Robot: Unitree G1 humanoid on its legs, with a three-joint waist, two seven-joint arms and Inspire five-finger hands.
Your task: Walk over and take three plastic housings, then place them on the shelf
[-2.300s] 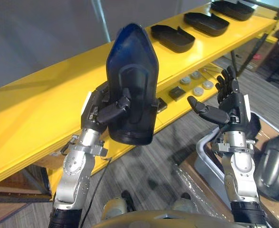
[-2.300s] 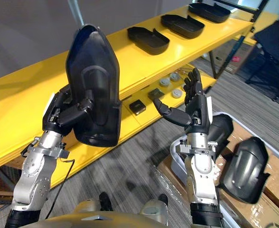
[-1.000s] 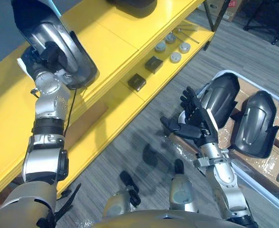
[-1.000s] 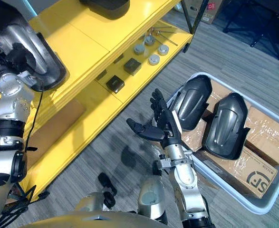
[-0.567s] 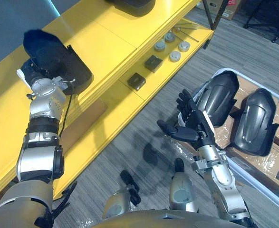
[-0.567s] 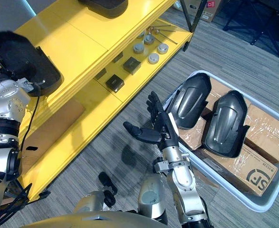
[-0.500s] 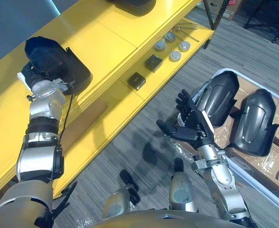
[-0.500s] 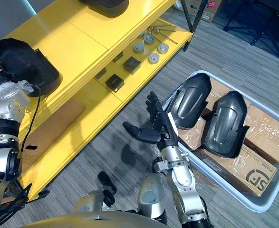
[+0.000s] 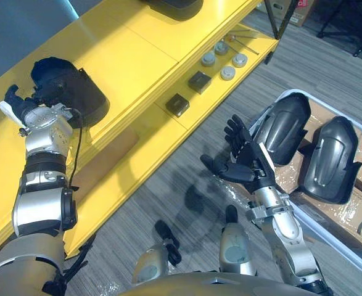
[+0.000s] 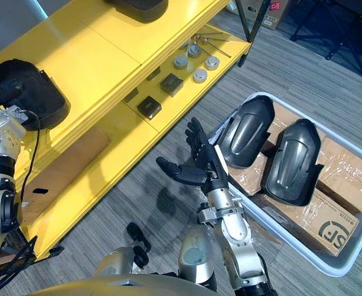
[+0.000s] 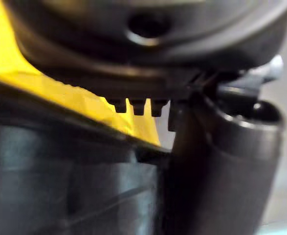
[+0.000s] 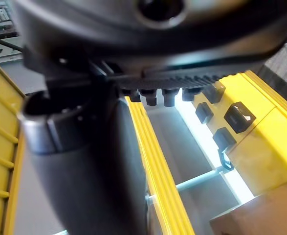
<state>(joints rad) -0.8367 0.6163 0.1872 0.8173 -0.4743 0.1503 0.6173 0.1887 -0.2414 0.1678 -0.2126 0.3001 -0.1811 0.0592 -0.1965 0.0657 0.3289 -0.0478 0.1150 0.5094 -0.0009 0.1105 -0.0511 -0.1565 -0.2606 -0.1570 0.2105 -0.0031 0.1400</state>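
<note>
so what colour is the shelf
The shelf is bright yellow, clearest in the left eye view.

A workshop: yellow shelving (image 9: 137, 55) with small parts (image 9: 208, 60), a bin (image 10: 252, 97) of plastic housings (image 10: 295, 160) on cartons (image 10: 344, 172).

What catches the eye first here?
The bright yellow shelf, with a dark housing lying on its top board at the robot's left and the left hand at it. On the floor to the right, a grey bin holds two more housings, and the right hand hovers open beside it.
</note>
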